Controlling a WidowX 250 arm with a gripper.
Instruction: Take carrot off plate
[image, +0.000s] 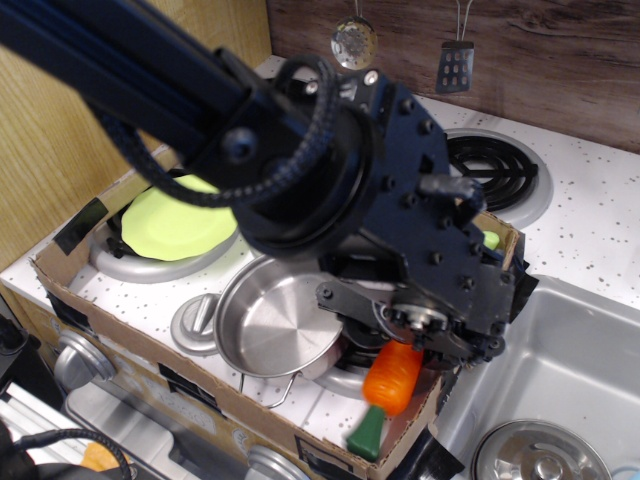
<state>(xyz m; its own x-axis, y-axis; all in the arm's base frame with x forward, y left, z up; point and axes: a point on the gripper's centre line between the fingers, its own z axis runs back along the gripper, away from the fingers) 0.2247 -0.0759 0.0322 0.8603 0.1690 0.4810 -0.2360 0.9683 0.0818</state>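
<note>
The orange carrot (392, 378) hangs tilted at the front right corner of the box. Its blurred green stem (367, 432) points down over the cardboard edge. Its thick end sits right under my gripper (408, 346). The black wrist body hides the fingers, so I cannot tell whether they still hold it. The lime-green plate (178, 218) lies empty on a grey burner at the far left, well away from the carrot and the gripper.
A steel pot (280, 318) stands between the plate and the carrot, with a grey stove knob to its left. A small light-green toy (490, 240) peeks out behind the arm. The cardboard box wall (95, 218) rings the stovetop. The sink (570, 350) is on the right.
</note>
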